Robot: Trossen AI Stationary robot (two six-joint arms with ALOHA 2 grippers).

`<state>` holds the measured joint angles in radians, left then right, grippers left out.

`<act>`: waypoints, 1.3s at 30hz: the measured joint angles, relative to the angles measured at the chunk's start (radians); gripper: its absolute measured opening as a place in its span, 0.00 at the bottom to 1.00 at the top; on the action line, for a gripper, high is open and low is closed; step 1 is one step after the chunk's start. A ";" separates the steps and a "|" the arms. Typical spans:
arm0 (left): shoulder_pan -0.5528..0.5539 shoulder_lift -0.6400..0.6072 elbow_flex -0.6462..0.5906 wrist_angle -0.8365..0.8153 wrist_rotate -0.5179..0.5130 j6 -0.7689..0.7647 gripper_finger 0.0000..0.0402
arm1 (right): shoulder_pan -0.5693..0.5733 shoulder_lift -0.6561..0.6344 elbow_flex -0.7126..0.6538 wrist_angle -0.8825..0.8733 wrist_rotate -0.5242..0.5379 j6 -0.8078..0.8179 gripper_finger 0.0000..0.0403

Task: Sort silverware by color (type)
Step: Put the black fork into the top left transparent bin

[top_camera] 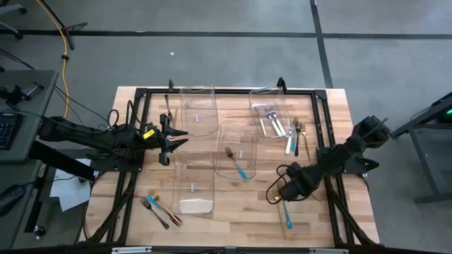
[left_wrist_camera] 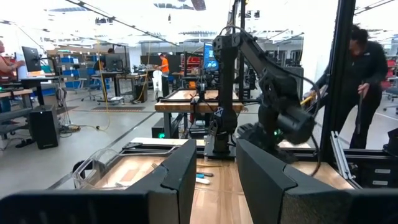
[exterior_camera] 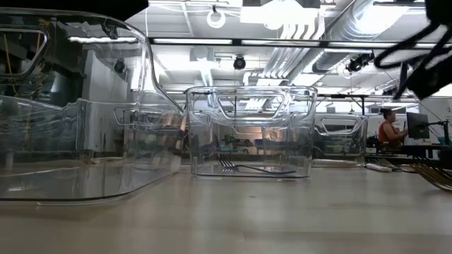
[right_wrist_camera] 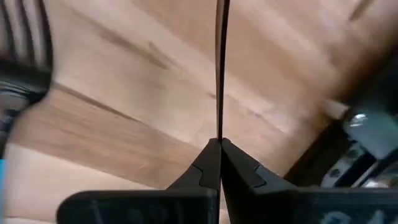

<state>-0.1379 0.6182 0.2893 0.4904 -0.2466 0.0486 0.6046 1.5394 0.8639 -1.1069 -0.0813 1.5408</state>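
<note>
My right gripper point(top_camera: 279, 192) points down over the table's near right part and is shut on a thin black utensil point(right_wrist_camera: 219, 74). A teal-handled utensil point(top_camera: 286, 215) lies on the table just near of it. Loose silverware lies at the far right point(top_camera: 296, 134) and at the near left point(top_camera: 159, 204). Silver forks point(top_camera: 272, 120) lie in the far right bin, and a teal-handled fork point(top_camera: 240, 166) lies in the middle bin. My left gripper point(top_camera: 173, 137) waits open and level at the table's left, holding nothing. My right gripper pinches the black utensil near one end point(right_wrist_camera: 219, 134) between its two fingertips point(right_wrist_camera: 208, 155). The fingers come from above, pointing steeply down. The utensil runs on straight past the fingertips, seen edge-on as a thin line. Whether its far end touches the table, I cannot tell.
Several clear plastic bins stand on the wooden table: far left point(top_camera: 198, 109), far right point(top_camera: 268, 106), middle point(top_camera: 236, 141) and near left point(top_camera: 192, 187). A black frame point(top_camera: 321, 95) runs along the table's edges. A person point(left_wrist_camera: 364, 81) stands beyond the table's right side.
</note>
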 joint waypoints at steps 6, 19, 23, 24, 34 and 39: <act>0.000 0.000 0.000 0.000 0.000 0.000 0.27 | 0.019 -0.128 0.001 0.036 0.176 0.051 0.00; 0.000 0.000 0.000 0.033 0.000 -0.003 0.27 | 0.018 -0.308 0.003 0.551 0.772 -0.392 0.00; 0.000 0.000 0.000 0.035 0.000 -0.003 0.27 | -0.032 -0.310 0.004 0.808 0.875 -0.678 0.00; 0.000 0.000 0.000 0.035 0.000 -0.003 0.27 | -0.049 -0.310 0.004 0.869 0.886 -0.752 0.00; 0.000 0.050 0.000 0.039 0.000 -0.002 0.27 | -0.312 -0.276 0.005 1.213 0.708 -1.280 0.00; 0.000 0.095 0.000 0.056 0.000 -0.003 0.27 | -0.449 -0.170 0.005 1.421 0.475 -1.382 0.00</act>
<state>-0.1379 0.7130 0.2893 0.5465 -0.2464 0.0455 0.1560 1.3698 0.8684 0.3145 0.3935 0.1588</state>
